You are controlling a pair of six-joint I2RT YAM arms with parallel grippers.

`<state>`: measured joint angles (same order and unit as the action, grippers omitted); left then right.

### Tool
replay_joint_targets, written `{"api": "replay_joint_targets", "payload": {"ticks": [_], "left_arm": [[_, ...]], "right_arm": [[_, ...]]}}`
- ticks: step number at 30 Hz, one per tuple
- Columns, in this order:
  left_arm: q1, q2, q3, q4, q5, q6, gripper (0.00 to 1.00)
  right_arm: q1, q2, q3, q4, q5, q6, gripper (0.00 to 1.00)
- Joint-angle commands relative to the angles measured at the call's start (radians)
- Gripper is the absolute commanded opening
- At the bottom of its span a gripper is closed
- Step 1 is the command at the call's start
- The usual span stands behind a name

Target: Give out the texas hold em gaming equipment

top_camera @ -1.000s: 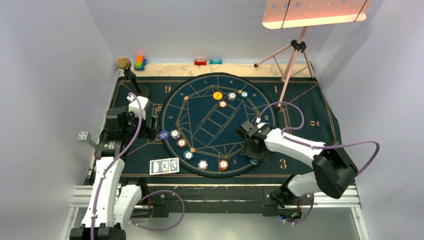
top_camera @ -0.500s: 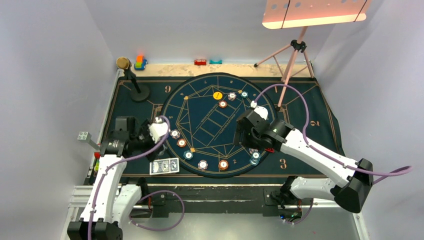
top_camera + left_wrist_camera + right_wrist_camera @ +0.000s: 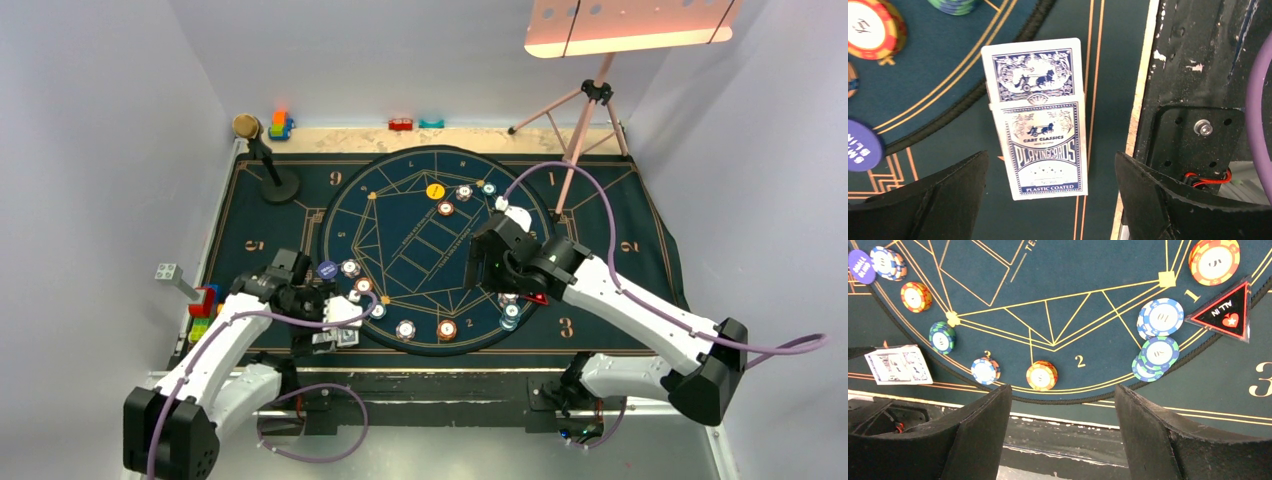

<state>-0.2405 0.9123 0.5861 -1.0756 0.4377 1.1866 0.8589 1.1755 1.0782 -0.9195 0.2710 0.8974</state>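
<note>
Left gripper (image 3: 1050,156): jaws spread wide, nothing clamped. Your two black fingers (image 3: 943,195) stand either side of the playing-card pack (image 3: 1042,150) with mat (image 3: 938,95) showing on both sides, so there is no contact with it; whether the tips touch the mat you cannot tell. Pack: blue and white, lying flat just outside the mat's printed circle, beside the gold lines at the near edge. A blue-backed card (image 3: 1030,72) shows past its far end, and it is unclear whether that card sticks out of the pack or lies under it. Right gripper (image 3: 1062,390): jaws likewise well apart and empty, held above the near arc of the circle. In its view you have a white-blue chip stack (image 3: 1162,317) touching a teal stack (image 3: 1155,354), the red-black triangular marker (image 3: 1224,310) just beside them, an orange-red stack (image 3: 1214,260) beyond, and along the arc an orange stack (image 3: 1041,375), a white-blue stack (image 3: 984,371) and a green stack (image 3: 942,338). Purple-blue disc (image 3: 327,269): at the circle's left rim, cut off by the frame edge in the left wrist view. Yellow disc (image 3: 435,190): far side of the circle. Hard to read — in the top view your left wrist covers most of the pack, the right gripper's fingers hide under its own wrist, and chip counts per stack cannot be made out.
</note>
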Motion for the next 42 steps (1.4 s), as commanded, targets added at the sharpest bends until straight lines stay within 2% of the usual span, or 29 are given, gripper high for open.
{"api": "replay_joint_targets", "payload": {"ticks": [1, 8, 15, 22, 30, 34, 39, 42], "left_arm": [[-0.022, 0.036, -0.023, 0.016, -0.030, 0.031, 1.00], [-0.032, 0.076, -0.056, 0.078, -0.056, 0.011, 1.00], [-0.055, 0.149, -0.103, 0.206, -0.130, -0.063, 1.00], [-0.067, 0.126, -0.148, 0.282, -0.150, -0.065, 1.00], [-0.066, 0.002, -0.138, 0.224, -0.104, -0.078, 0.50], [-0.066, -0.039, -0.065, 0.147, -0.072, -0.100, 0.37], [-0.066, -0.011, 0.121, -0.011, -0.008, -0.151, 0.27], [-0.066, 0.041, 0.272, -0.111, 0.036, -0.202, 0.14]], "right_arm": [[-0.004, -0.006, 0.074, 0.021, 0.012, -0.032, 0.79], [-0.011, 0.012, 0.101, 0.029, 0.004, -0.045, 0.78], [-0.027, 0.037, 0.120, 0.034, -0.013, -0.062, 0.78], [-0.041, 0.041, 0.117, 0.053, -0.039, -0.064, 0.77], [-0.041, 0.038, 0.068, 0.158, -0.153, -0.069, 0.74], [-0.041, 0.043, 0.036, 0.263, -0.256, -0.071, 0.74], [-0.040, 0.055, -0.001, 0.432, -0.402, -0.083, 0.76], [-0.038, 0.049, -0.032, 0.574, -0.499, -0.074, 0.77]]}}
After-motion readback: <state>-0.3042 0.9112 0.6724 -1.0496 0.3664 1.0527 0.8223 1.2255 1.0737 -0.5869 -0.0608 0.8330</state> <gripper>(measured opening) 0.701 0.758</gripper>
